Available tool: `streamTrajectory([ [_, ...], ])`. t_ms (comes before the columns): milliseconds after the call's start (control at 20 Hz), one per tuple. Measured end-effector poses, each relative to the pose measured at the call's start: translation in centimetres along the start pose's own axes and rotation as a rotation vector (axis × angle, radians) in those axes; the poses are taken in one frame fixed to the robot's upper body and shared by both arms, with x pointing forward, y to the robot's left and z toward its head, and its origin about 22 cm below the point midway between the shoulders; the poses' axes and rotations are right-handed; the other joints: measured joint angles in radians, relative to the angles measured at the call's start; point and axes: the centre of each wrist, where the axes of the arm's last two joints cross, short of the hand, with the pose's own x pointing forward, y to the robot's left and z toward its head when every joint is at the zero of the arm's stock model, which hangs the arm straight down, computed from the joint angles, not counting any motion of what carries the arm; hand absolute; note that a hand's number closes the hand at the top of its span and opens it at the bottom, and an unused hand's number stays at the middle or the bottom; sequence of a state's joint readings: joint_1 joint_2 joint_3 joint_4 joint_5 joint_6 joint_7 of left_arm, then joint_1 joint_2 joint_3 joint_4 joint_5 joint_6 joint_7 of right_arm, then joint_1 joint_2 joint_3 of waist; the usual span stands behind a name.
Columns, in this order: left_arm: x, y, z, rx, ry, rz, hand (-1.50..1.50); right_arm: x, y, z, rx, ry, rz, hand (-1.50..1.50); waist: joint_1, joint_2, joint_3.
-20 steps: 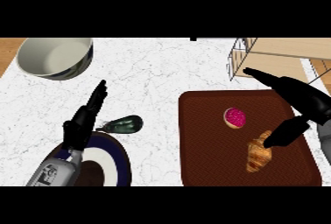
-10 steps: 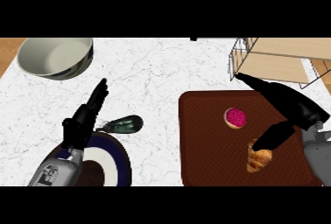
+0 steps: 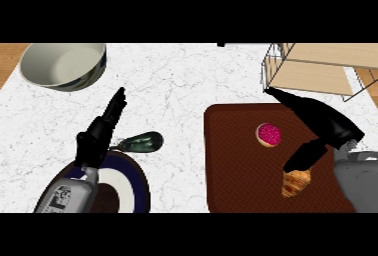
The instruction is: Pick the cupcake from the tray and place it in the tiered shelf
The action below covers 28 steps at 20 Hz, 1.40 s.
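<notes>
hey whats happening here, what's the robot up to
A robot is working at a white counter. Its right hand is open over a brown tray, beside a pink-topped cupcake and not holding it. A croissant lies on the tray too. The wire tiered shelf stands just behind the tray. The left hand is open at the left, above a dark-rimmed plate, with a small dark green thing beside it. A bowl sits at the far left corner.
</notes>
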<state>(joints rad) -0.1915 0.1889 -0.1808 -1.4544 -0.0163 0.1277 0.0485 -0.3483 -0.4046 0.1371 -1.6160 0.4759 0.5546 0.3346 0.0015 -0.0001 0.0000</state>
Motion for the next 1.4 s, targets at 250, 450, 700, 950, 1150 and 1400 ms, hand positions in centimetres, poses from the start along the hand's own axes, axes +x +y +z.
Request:
streamTrajectory([
  [250, -0.7, 0.2, 0.2, 0.002, 0.004, 0.001, 0.0, -0.7, 0.4, -0.4, 0.011, 0.01, 0.02, -1.5, 0.0, 0.0, 0.0],
  [450, -0.6, 0.4, 0.2, 0.003, 0.003, 0.0, 0.0, -0.3, 1.7, -1.2, 0.014, 0.025, 0.037, -1.5, 0.001, 0.0, 0.0],
  [700, -0.6, 0.5, 0.2, -0.002, 0.001, -0.002, 0.0, -1.4, 2.2, -1.6, 0.013, 0.04, 0.05, -1.5, 0.0, 0.0, 0.0],
  [950, -0.6, 0.4, -0.1, 0.004, 0.0, 0.0, 0.0, -1.9, 2.9, -2.6, 0.015, 0.057, 0.063, -1.5, 0.001, 0.0, 0.0],
  [1150, -0.8, 0.1, -0.3, -0.001, 0.003, 0.001, 0.0, -2.2, 3.7, -3.4, 0.012, 0.06, 0.069, -1.5, 0.001, 0.0, 0.0],
  [1400, -0.8, 1.4, -0.2, 0.002, -0.001, -0.002, 0.0, -2.5, 5.1, -4.2, 0.026, 0.061, 0.071, -1.5, 0.001, 0.0, 0.0],
])
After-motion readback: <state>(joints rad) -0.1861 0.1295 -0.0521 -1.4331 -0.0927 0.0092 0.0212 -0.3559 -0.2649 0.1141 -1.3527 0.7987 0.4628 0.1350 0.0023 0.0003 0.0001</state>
